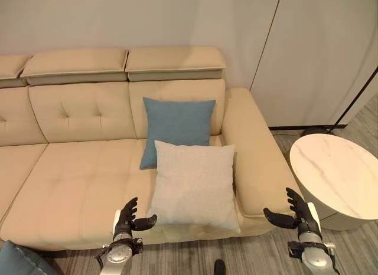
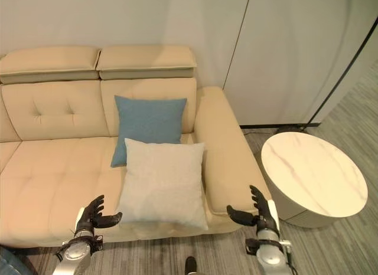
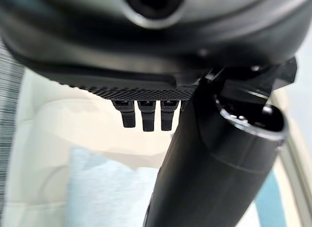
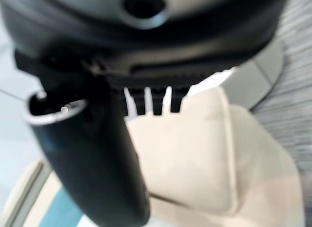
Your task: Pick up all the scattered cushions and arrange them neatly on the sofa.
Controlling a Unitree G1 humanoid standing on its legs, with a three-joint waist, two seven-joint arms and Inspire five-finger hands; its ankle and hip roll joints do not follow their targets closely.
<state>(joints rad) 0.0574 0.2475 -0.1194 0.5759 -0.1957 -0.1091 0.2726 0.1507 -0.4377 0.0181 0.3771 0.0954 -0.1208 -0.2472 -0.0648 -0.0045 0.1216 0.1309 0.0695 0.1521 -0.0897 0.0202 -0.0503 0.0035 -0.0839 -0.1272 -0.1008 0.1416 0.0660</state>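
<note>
A pale grey cushion (image 1: pixel 196 185) lies on the beige sofa (image 1: pixel 77 174) seat by its right armrest (image 1: pixel 251 154), its lower edge at the seat's front. Behind it a blue cushion (image 1: pixel 177 126) leans upright against the backrest. Another blue cushion corner (image 1: pixel 15 260) pokes in from the floor at the lower left. My left hand (image 1: pixel 127 219) hovers open just left of the grey cushion's lower corner, holding nothing. My right hand (image 1: pixel 295 215) is open in front of the armrest's end, empty as well. The grey cushion (image 3: pixel 107 193) shows past my left hand's fingers (image 3: pixel 146 117).
A round white marble-topped side table (image 1: pixel 339 174) stands to the right of the sofa, close to my right hand. White wall panels rise behind it. Grey striped carpet (image 1: pixel 248 257) runs along the sofa's front.
</note>
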